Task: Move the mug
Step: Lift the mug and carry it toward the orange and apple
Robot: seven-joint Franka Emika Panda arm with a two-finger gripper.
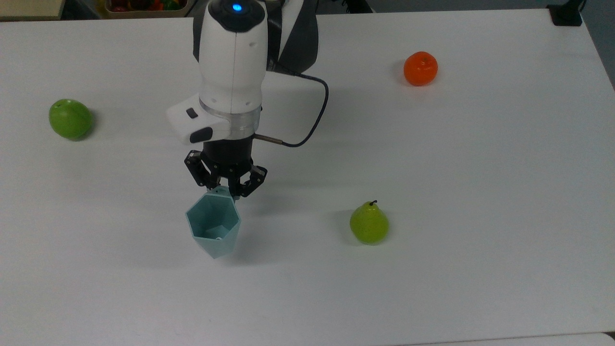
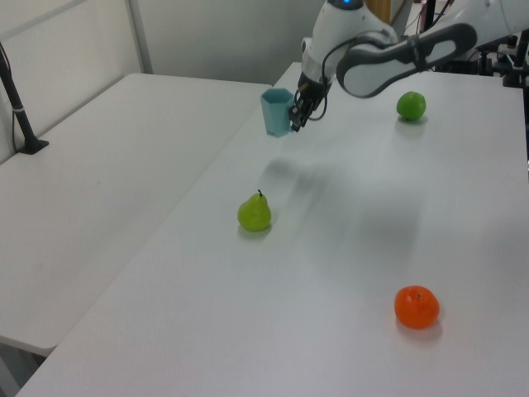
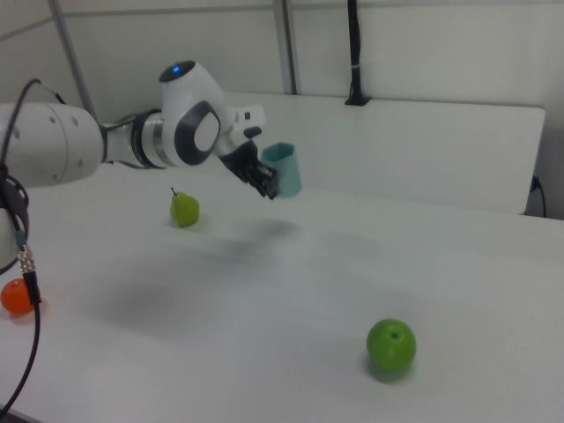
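Pale teal mug held by the gripper, fingers closed on the tab handle at the mug's rim edge; cup body hangs out beyond the fingertips, open mouth up. Mug is off the white table: in the left view it sits clear of the surface with its shadow lower down on the tabletop, and the right view shows it in the air just beside the gripper.

Progress, judged: pick and lift done. Transport and set-down remain; no destination is marked, so where it goes cannot be told.

Other items, relative to the gripper: pear off to the top view's right, well apart; green apple well apart to the top view's left; orange farthest, up and to the top view's right.

View differences: top view looks into the mug's hollow and shows the hexagonal rim, but gives little sense of height. Left and right views give the clearance above the table. Right view also shows the arm's white link reaching in from the right view's left.

Risk, judged: the handle-only grip leaves the cup cantilevered; it may swing.
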